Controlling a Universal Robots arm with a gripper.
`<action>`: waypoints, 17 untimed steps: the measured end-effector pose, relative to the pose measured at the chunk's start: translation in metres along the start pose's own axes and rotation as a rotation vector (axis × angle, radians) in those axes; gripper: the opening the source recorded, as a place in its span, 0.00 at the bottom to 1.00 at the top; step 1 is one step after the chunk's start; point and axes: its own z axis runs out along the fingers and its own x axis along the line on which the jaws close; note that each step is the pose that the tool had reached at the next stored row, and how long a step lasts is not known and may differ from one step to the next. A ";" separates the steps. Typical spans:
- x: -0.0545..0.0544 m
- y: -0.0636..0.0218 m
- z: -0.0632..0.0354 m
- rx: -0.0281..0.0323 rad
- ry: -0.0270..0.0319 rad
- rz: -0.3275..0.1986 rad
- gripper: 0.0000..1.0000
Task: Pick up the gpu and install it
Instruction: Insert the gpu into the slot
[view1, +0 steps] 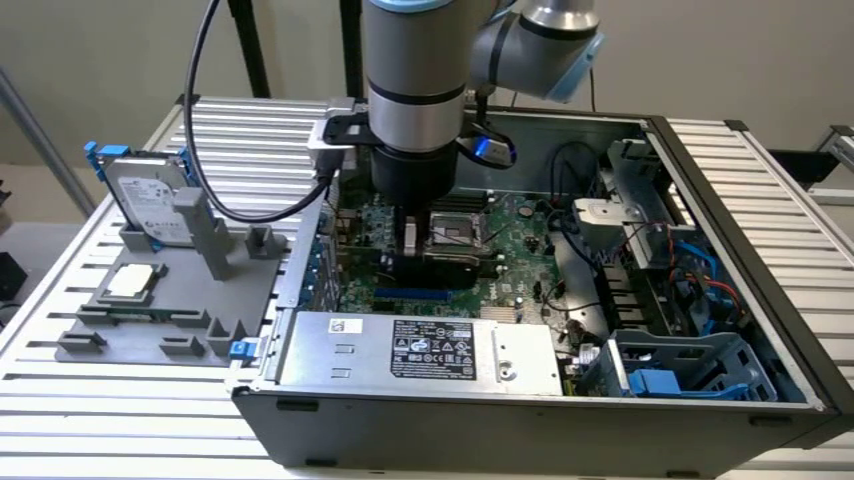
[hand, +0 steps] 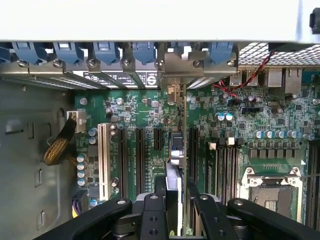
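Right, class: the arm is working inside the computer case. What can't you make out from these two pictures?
- Wrist view: the card is edge-on, so its faces are hidden; the gripper covers its near end.
- Exterior view: the gripper blocks the card's lower edge, so whether it is seated cannot be told.
- Exterior view: the hard drive label is too small to read.

I see the computer case lying open on the slatted table, the motherboard inside it. At the exterior view's left stands a holder carrying the hard drive and a chip.
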 end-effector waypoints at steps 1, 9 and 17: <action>0.000 0.0001 0.0002 -0.0004 0.0000 0.000 0.00; 0.000 0.0018 0.0039 -0.0020 0.0000 0.002 0.00; 0.000 0.0024 0.0076 -0.0025 0.0002 0.013 0.00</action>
